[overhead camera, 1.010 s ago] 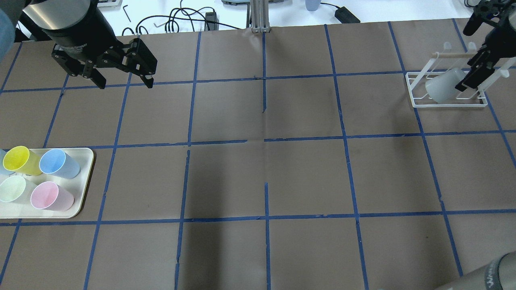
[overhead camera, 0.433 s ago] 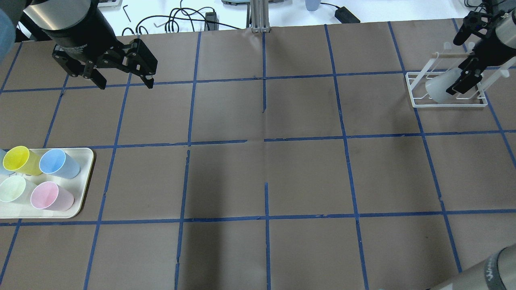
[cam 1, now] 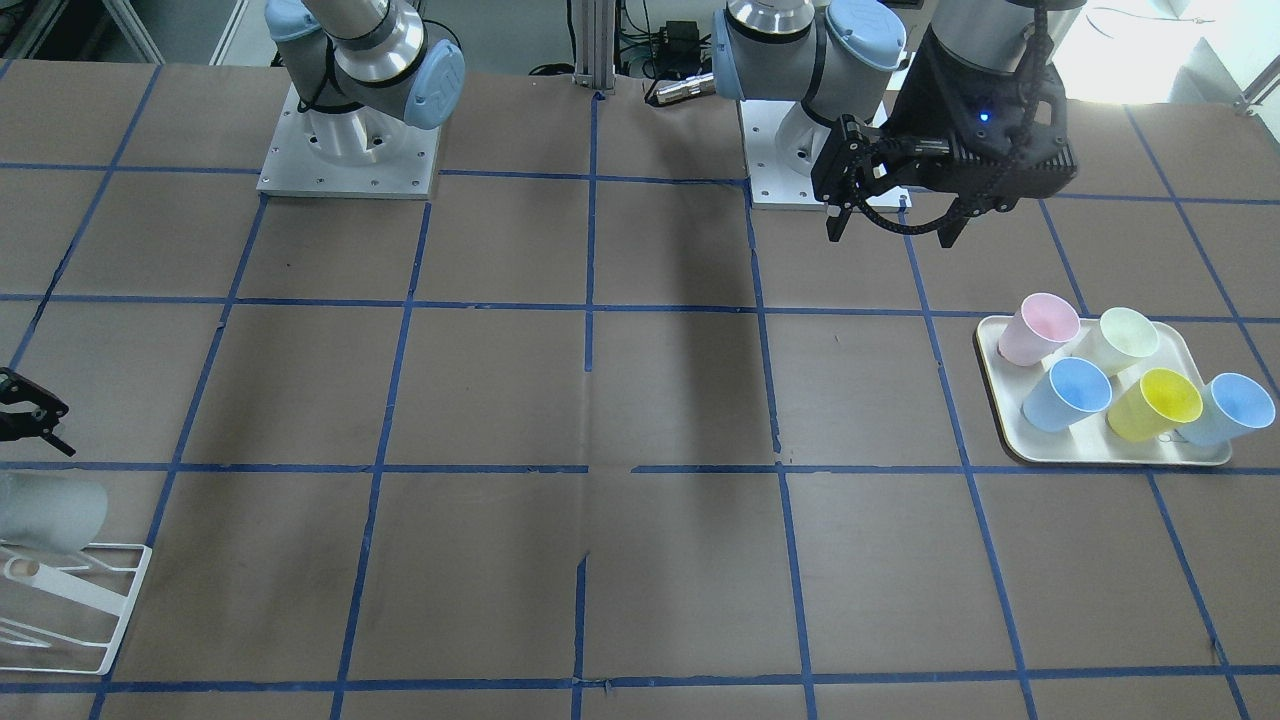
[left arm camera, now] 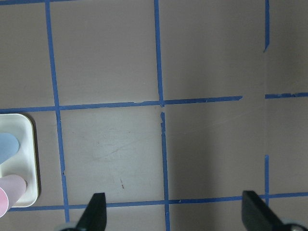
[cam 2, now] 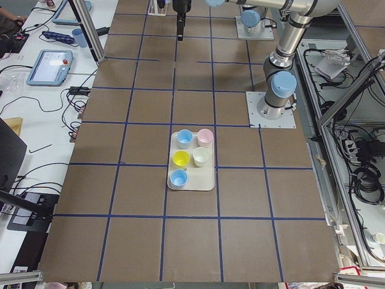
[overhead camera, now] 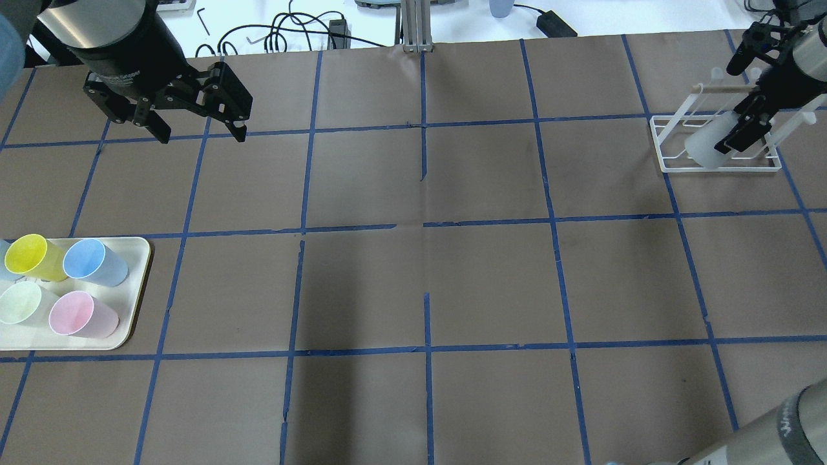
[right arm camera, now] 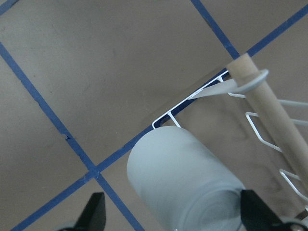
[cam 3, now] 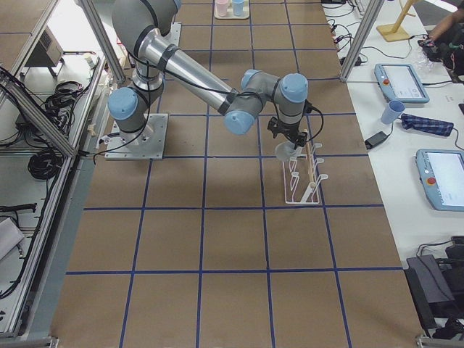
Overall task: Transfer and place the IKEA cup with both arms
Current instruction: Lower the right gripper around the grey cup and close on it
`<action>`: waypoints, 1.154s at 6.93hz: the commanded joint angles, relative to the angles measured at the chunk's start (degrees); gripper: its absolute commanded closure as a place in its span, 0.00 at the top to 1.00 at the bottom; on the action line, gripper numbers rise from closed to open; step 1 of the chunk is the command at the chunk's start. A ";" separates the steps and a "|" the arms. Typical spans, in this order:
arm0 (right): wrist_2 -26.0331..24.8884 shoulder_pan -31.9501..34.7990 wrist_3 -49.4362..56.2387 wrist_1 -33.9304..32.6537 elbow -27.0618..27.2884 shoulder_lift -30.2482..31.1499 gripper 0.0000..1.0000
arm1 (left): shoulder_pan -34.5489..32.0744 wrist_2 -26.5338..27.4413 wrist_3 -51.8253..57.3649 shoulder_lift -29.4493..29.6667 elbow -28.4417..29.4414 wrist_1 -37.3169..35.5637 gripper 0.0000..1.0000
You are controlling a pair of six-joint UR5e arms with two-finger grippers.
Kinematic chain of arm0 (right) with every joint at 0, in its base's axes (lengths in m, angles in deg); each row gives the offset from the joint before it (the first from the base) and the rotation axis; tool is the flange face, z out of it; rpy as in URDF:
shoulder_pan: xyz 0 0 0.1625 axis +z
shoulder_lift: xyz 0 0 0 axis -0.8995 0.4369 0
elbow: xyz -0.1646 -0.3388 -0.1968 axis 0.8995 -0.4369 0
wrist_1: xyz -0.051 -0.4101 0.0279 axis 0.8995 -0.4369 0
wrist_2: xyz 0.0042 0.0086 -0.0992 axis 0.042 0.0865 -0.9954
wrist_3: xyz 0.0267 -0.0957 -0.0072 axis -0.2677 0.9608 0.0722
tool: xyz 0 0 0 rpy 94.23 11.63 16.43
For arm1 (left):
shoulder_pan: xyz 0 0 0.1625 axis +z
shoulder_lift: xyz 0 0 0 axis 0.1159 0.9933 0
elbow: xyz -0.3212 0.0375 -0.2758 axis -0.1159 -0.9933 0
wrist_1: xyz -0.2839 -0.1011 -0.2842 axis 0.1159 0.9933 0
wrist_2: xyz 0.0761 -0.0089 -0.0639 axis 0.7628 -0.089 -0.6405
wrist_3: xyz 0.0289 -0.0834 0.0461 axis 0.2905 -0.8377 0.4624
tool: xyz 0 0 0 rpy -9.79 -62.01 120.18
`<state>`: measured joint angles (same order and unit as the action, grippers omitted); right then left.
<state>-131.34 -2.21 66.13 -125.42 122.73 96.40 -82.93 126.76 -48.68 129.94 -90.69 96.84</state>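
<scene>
Over at the far corner of the bench on the robot's right, the IKEA cup (right arm camera: 183, 183) lies tilted across a white wire rack (overhead camera: 672, 165), just beside its wooden rod (right arm camera: 269, 120). The end pointing away from the wrist looks closed, though I cannot be sure which end is the mouth. The right pincer (right arm camera: 171, 207) straddles it with its jaws spread. One finger sits close against the cup's side and the other stands clearly off it, so nothing is gripped yet.

The left pincer (overhead camera: 201, 134) hangs well apart on the other side of the bench, jaws wide and empty, above bare brown paper. Near it is the tray (overhead camera: 139, 284) of coloured cups.

The cup looks like thin moulded plastic. I would expect it to be very light, stiff enough across the body, a bit springy near the rim, and hardly breakable. The trouble is more likely its smooth, tapered wall: a squeeze there could push it along the taper and out of the jaws, and a light cup shifts at the first touch.

The sensible hold is square across the middle of the body, both pads flat on opposite walls. That keeps it clear of the rack wires and the rod.

Since a second arm has to take it, the grip should sit towards one end. That leaves a bare band of wall for the left pincer.
</scene>
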 commanded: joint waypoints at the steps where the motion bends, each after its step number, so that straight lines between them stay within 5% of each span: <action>1: 0.07 -0.36 -0.06 -0.10 -0.28 -0.70 1.00 | -0.07 0.00 0.00 0.00 -0.02 -0.04 1.00; 8: 1.74 -1.15 -0.76 -1.51 -0.89 -2.98 1.00 | -0.07 0.00 0.00 0.00 -0.02 -0.04 1.00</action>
<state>-129.80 -2.93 65.54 -126.98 121.78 93.83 -82.99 126.76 -48.69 129.93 -90.71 96.88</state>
